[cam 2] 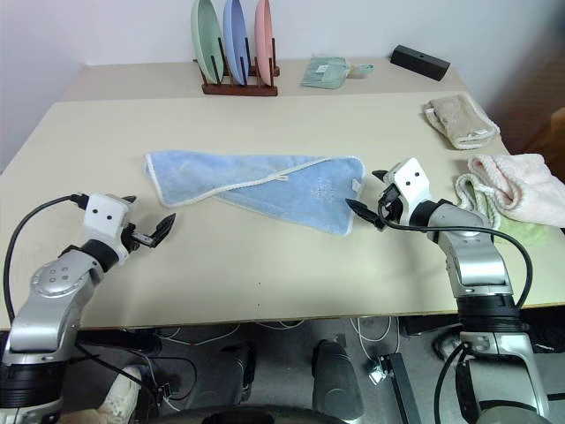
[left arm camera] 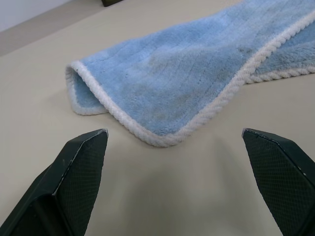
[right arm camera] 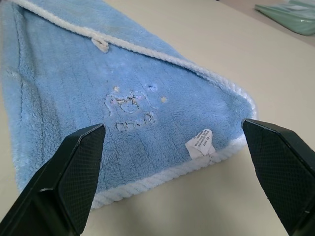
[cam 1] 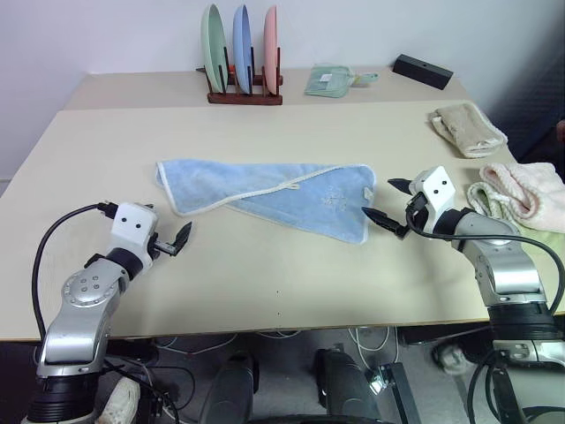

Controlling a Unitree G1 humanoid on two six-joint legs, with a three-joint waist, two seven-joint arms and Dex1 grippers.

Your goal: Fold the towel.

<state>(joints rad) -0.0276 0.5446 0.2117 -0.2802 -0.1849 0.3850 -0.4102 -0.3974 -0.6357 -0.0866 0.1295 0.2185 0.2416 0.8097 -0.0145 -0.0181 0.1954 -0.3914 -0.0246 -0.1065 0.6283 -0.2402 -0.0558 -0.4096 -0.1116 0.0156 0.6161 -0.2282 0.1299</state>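
Both grippers, left gripper and right gripper, gape empty beside the light blue terry-cloth towel; each should pinch its nearest hemmed corner squarely.

The words on the little white tag sewn to the light blue towel are too small to read. In the right wrist view the towel runs off the picture at 9 and 12 o'clock. The pink-and-cream fluffy towel is cut off at 3 o'clock.
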